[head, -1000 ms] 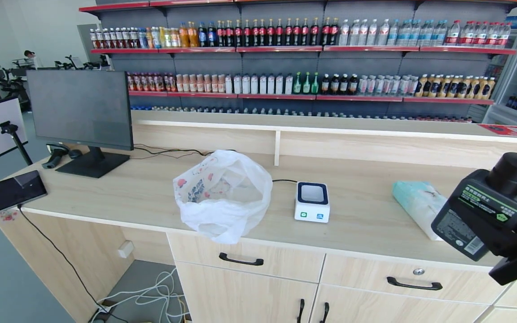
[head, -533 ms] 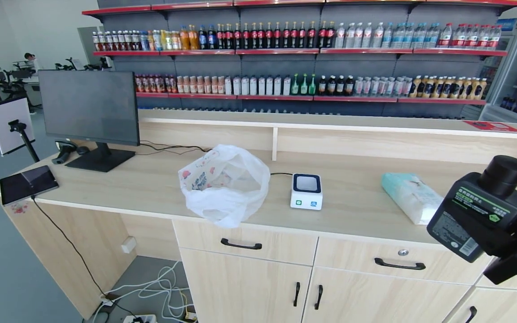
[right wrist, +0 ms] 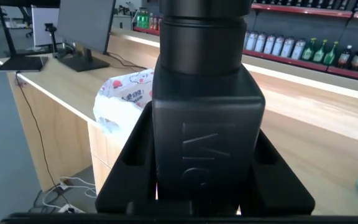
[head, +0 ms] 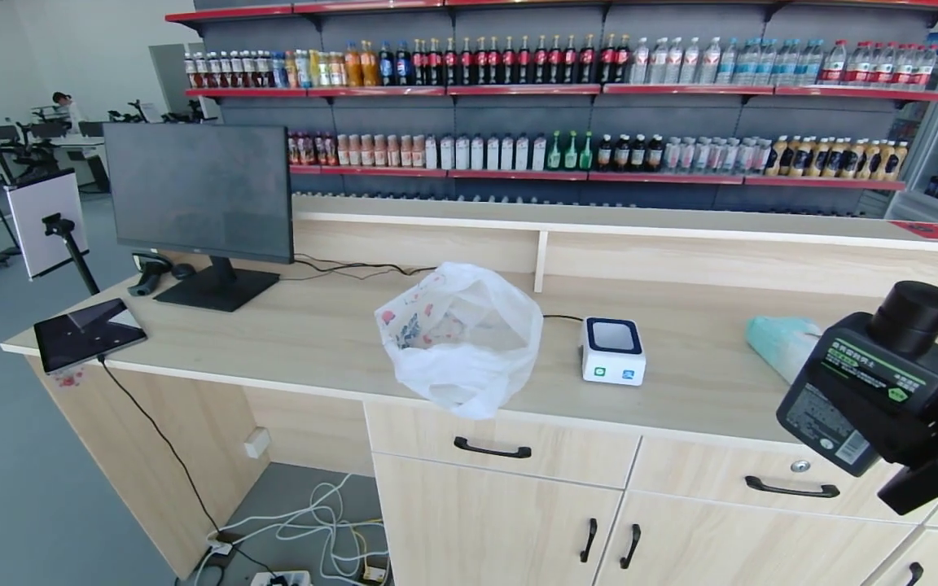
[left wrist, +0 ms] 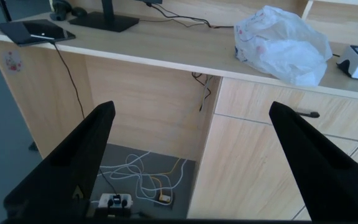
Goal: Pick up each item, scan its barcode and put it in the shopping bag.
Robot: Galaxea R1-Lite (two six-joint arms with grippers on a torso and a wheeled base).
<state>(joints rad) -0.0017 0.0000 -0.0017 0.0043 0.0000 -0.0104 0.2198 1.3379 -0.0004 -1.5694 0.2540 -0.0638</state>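
Note:
A black pump bottle [head: 868,382] with a barcode label hangs tilted off the counter's right front, and my right gripper [head: 929,443] is shut on it. In the right wrist view the bottle [right wrist: 207,130] sits clamped between the fingers [right wrist: 126,168]. The white shopping bag [head: 461,334] stands open near the counter's front edge. The white scanner [head: 613,350] is just right of the bag. A teal soft pack [head: 778,342] lies further right, partly hidden by the bottle. My left gripper [left wrist: 191,180] is open and empty, held higher than the counter top.
A monitor [head: 200,195] stands at the counter's left, with a tablet [head: 86,334] at the left corner. Cables lie on the floor [left wrist: 145,186] under the counter. Drawers and cabinet doors [head: 493,505] face me. Drink shelves line the back wall.
The whole head view has shifted, so the camera moved and the counter now sits further right in the picture. The bottle stays in my right gripper.

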